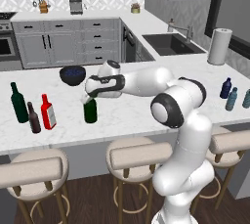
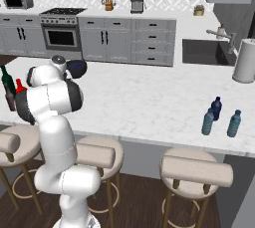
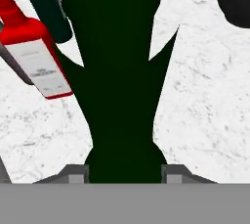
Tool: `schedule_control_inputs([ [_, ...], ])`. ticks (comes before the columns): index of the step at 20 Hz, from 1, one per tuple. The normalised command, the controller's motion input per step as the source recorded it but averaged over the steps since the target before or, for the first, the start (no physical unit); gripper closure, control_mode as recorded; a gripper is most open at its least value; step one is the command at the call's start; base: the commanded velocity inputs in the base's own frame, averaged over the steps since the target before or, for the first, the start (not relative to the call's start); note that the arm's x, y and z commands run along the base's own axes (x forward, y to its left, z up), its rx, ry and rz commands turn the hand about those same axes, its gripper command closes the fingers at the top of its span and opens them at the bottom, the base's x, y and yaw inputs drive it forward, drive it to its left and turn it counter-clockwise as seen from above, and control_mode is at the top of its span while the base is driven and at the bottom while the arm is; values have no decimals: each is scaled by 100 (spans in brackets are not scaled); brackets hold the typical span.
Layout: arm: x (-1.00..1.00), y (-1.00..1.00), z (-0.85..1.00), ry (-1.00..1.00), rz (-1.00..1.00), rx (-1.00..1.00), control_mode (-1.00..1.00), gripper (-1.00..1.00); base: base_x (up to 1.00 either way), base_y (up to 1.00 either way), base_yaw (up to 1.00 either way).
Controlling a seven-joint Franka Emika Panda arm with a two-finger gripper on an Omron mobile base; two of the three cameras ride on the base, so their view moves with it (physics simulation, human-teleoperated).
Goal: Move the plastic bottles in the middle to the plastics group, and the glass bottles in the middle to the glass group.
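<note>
Gripper (image 1: 90, 99), centre-left of the left base view, has its jaws partly closed on the neck of the tall green glass wine bottle (image 1: 90, 111), which looks to be standing on the white marble counter (image 1: 146, 110). To do this well, keep it upright, lift it off the counter and carry it left to the glass group. Flat red glass bottle with white label (image 1: 48, 113) stands closest in the way, beside the brown bottle (image 1: 33, 118) and dark teal-green bottle (image 1: 19, 103); dark bowl (image 1: 72, 74) sits behind.

both base views look forward and down from behind the arm, sharing the marble counter (image 1: 146, 100). hand view sits right above the claw (image 3: 125, 171), close over the green wine bottle (image 3: 117, 71).
</note>
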Motion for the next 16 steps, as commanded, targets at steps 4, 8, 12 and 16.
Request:
schedule_control_inputs([
  [4, -1, 55, 0, 0, 17, 0, -100, 100, 0, 0, 0],
  [8, 1, 38, 0, 0, 9, 0, -100, 100, 0, 0, 0],
  [12, 18, 39, 0, -2, 7, 0, -100, 100, 0, 0, 0],
  [16, 26, 42, 0, -2, 4, 0, -100, 100, 0, 0, 0],
])
